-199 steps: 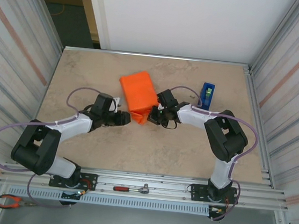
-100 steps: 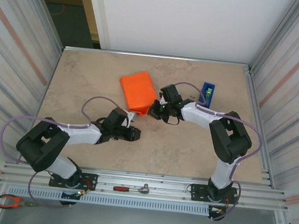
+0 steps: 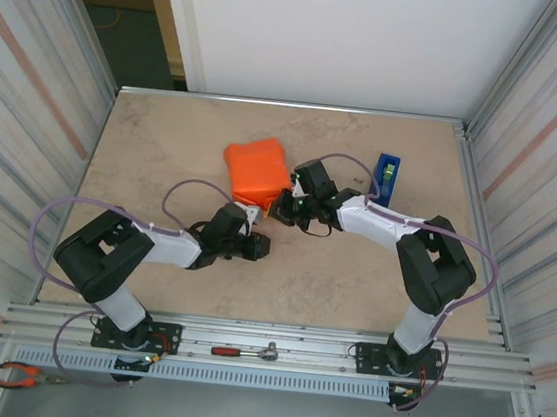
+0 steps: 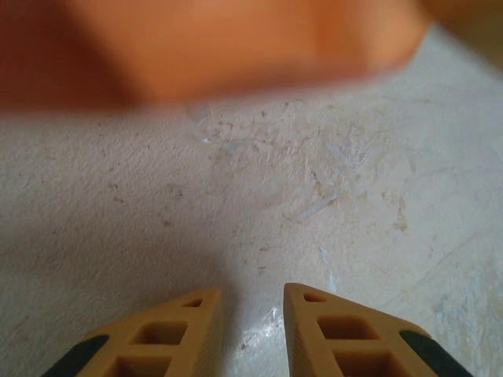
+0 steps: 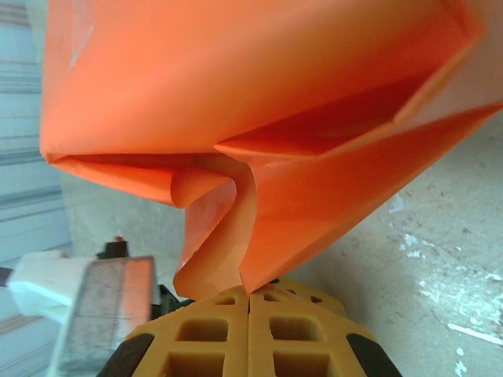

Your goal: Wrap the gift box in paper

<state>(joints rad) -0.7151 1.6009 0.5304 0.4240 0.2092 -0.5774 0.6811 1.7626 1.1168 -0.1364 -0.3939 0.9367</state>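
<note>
- Left gripper [image 4: 251, 302], fingers slightly apart and empty, hovers low over the bare table [image 4: 330, 196]. It steadies nothing.
- Right gripper [image 5: 249, 294] pinches the orange paper's [image 3: 259, 171] end flap at mid-table. Tugging could tear it, or drag it off the gift box presumably folded inside.

Left arm [image 3: 169, 244] and right arm [image 3: 378, 220] had white links, black joint housings and black bases [image 3: 131, 333]. A thin purple cable [image 3: 196, 181] ran along each in loose loops. Left gripper [image 4: 253, 306] had blocky mustard-yellow fingers [image 4: 169, 338] with rectangular cut-outs and black outer patches; right gripper [image 5: 250, 302] looked the same.
</note>
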